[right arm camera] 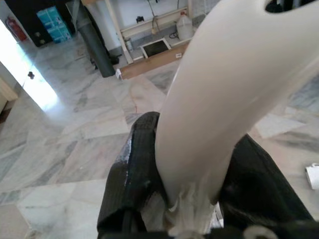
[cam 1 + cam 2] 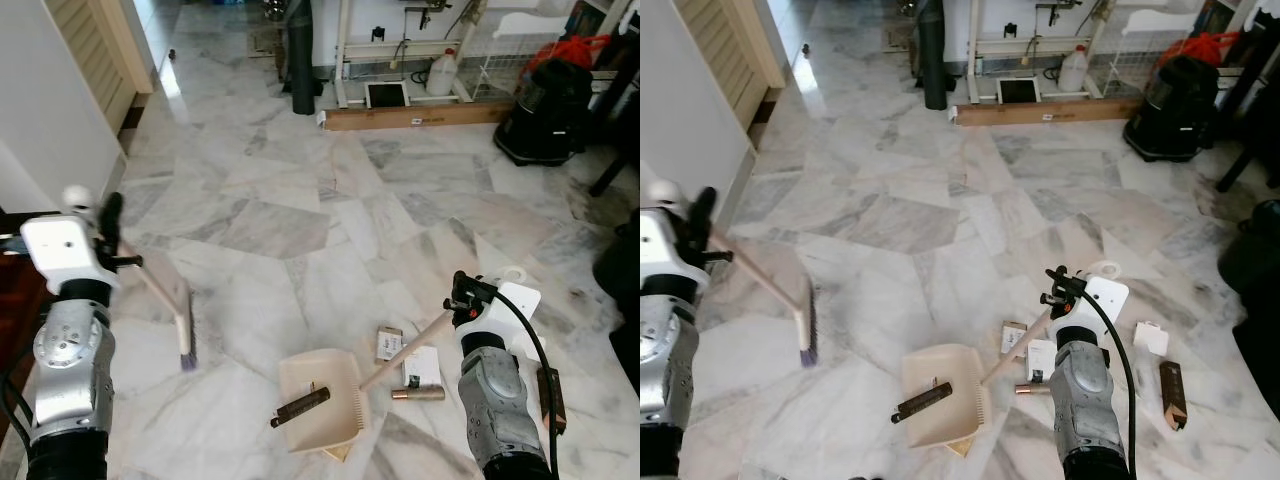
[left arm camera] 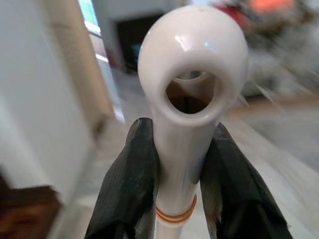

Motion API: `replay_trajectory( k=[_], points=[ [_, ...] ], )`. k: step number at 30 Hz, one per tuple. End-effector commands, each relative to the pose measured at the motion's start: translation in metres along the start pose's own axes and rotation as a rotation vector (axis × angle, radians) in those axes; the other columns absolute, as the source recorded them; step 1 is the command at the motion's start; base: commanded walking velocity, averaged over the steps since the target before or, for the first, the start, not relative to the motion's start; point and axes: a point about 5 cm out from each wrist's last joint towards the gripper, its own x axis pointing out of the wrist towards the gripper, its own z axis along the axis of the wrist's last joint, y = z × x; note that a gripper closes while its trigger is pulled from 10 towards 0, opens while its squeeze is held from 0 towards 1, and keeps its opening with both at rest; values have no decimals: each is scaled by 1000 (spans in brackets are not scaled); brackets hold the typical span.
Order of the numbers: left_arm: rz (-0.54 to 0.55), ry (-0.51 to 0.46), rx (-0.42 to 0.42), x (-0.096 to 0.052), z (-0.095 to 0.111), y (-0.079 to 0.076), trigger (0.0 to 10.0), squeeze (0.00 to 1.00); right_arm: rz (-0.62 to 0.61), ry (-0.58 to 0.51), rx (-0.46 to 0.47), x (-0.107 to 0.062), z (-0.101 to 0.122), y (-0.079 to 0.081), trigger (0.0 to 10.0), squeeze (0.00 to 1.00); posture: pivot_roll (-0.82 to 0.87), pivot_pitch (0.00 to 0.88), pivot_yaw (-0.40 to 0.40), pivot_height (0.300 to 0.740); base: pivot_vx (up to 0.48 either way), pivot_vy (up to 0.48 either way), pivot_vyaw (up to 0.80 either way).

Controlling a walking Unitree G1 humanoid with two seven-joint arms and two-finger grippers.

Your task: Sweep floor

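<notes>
Left gripper [image 3: 182,164] pinches the white broom handle [image 3: 192,94], the broom head [image 2: 185,335] on marble floor [image 2: 300,200] left of the beige dustpan [image 2: 320,400]. Right gripper [image 1: 192,164] clamps the dustpan handle [image 2: 405,350]; a brown stick-shaped item [image 2: 300,406] lies in the dustpan, small packets [image 2: 388,343] just right.

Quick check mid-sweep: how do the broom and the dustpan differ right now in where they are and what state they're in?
The broom hangs tilted in the left end effector, bristles near the marble floor; the dustpan lies flat on it, held by the right end effector. The dustpan carries a dark stick-shaped piece of litter; the broom carries nothing. Both have pale handles, each clamped between black fingers.
</notes>
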Motion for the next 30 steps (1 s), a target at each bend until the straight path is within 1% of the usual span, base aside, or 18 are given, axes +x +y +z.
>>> replay_trajectory(
  k=[1,5,7,10,12,13,15,18,19,22,23,24,27,28,30],
  points=[
    [-73,3,9,-2,2,-10,10000,0,3,-41,14,3,10,3,10000,0,-1,81,23,740,0,0,0],
    [-89,30,-23,-2,-3,-17,10000,0,3,-46,12,5,11,4,10000,0,-3,87,23,740,0,0,0],
    [-158,58,10,-1,-5,-26,10000,0,6,-51,5,5,12,4,10000,0,-3,90,24,740,0,0,0],
    [-172,62,-30,0,-4,-30,10000,0,6,-53,3,6,12,5,10000,0,-3,92,26,740,0,0,0],
    [-168,50,-137,2,0,-35,10000,0,2,-52,3,6,12,5,10000,0,-2,96,28,740,0,0,0],
    [-162,51,-153,3,0,-36,10000,0,0,-52,4,6,12,5,10000,0,-2,96,28,740,0,0,0],
    [-154,50,-217,4,1,-37,10000,0,0,-51,4,6,12,6,10000,0,-3,100,28,740,0,0,0],
    [-154,48,-278,6,4,-39,10000,0,-1,-51,3,6,11,5,10000,0,-2,102,30,740,0,0,0],
    [-154,48,-278,6,4,-39,10000,0,-1,-51,3,6,11,5,10000,0,-2,102,30,740,0,0,0],
    [-161,65,-338,8,5,-41,10000,0,-8,-51,2,6,11,4,10000,0,0,102,32,740,0,0,0],
    [-162,67,-343,8,5,-41,10000,0,-8,-51,2,6,11,4,10000,0,-2,103,32,740,0,0,0],
    [-154,68,-380,9,5,-41,10000,0,-9,-51,3,6,12,4,10000,0,-2,103,32,740,0,0,0],
    [-143,62,-422,10,7,-41,10000,0,-9,-51,4,7,12,4,10000,0,-2,103,32,740,0,0,0],
    [-128,56,-459,11,9,-40,10000,0,-10,-52,4,7,12,4,10000,0,-1,103,33,740,0,0,0],
    [-122,53,-466,12,11,-39,10000,0,-10,-51,4,7,12,4,10000,0,-1,103,33,740,0,0,0]
  ],
)
